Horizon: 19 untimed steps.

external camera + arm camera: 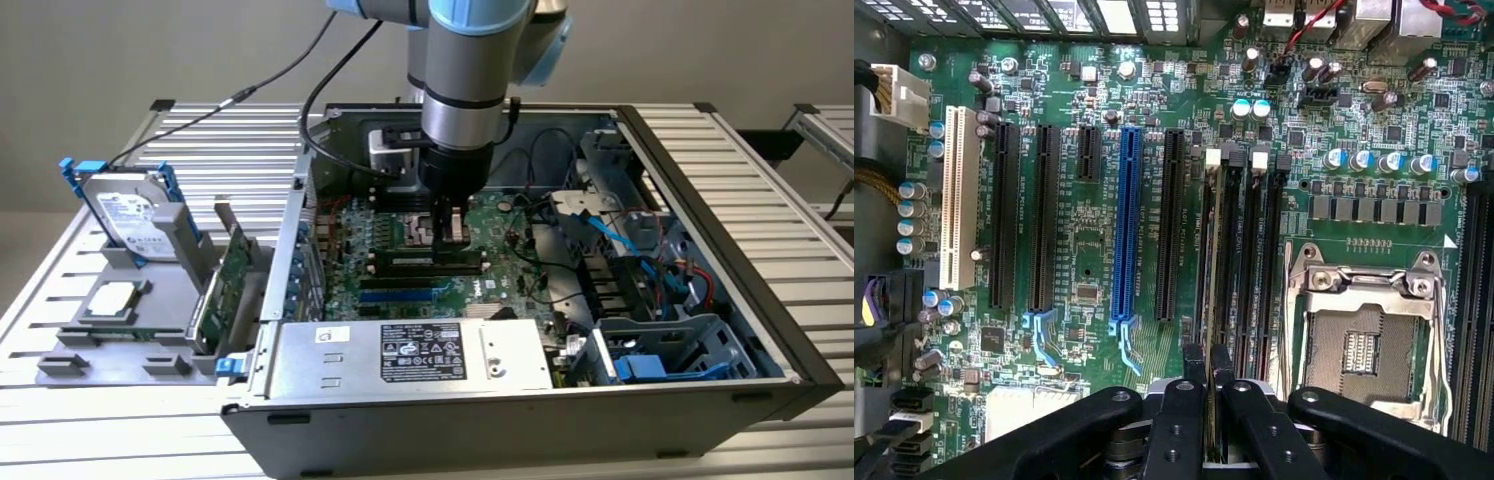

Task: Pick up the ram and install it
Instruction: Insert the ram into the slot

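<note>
Nearest in the exterior view sits the power supply (407,352) with its label. Just beyond it the memory slots (427,262) run from the exterior view's left to its right across the motherboard (350,285). Directly over them hangs the gripper (451,230), fingers pressed together on the ram (1214,300), pinched edge-on. Its long axis lies parallel to the slots and looks lined up over one; whether it is seated I cannot tell. Farther back the arm (461,110) stands nearly vertical, wrist pointing straight down
</note>
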### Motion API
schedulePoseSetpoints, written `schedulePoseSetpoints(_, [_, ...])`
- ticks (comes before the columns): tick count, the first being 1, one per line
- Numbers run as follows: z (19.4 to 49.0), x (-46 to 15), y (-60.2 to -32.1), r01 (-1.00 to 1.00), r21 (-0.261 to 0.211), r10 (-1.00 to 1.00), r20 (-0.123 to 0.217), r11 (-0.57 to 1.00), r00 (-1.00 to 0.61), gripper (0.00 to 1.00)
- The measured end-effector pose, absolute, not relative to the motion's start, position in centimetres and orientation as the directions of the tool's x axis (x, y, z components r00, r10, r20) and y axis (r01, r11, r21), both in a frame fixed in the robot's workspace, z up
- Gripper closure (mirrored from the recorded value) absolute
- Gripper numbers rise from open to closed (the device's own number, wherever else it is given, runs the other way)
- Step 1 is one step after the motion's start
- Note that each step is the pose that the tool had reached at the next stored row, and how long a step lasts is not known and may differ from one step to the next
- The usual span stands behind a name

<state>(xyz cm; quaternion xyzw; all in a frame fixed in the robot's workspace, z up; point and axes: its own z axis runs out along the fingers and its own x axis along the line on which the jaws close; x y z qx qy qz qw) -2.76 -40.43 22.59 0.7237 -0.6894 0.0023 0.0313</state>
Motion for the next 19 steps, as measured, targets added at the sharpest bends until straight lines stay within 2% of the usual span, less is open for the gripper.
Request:
schedulePoseSetpoints(16, [22.02,-2.76,-40.43,-0.998,0.042,-0.998,0.048,-0.048,0.05,0.87])
schedulePoseSetpoints(17, [22.01,-2.76,-40.43,-0.998,0.042,-0.998,0.048,-0.048,0.05,0.85])
schedulePoseSetpoints(19, [22.01,-2.76,-40.43,-0.998,0.042,-0.998,0.048,-0.048,0.05,0.73])
